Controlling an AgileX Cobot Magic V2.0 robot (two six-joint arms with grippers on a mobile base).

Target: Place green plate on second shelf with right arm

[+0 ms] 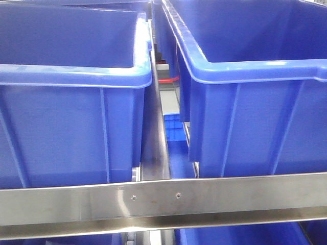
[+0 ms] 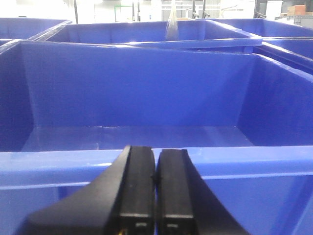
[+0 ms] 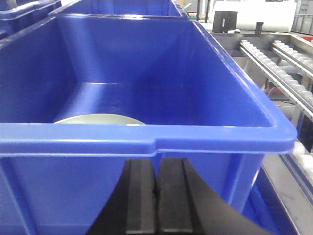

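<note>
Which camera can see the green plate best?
The right wrist camera. It shows the green plate lying inside a blue bin, its top edge peeking over the near rim. The front camera and left wrist camera show only blue bins, no plate.

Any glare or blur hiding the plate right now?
Right wrist view: sharp enough, green plate peeks over the blue bin rim, mostly hidden; right gripper shut. Left wrist view: background windows blown out. Front view: glare on the steel rail, no plate visible.
</note>
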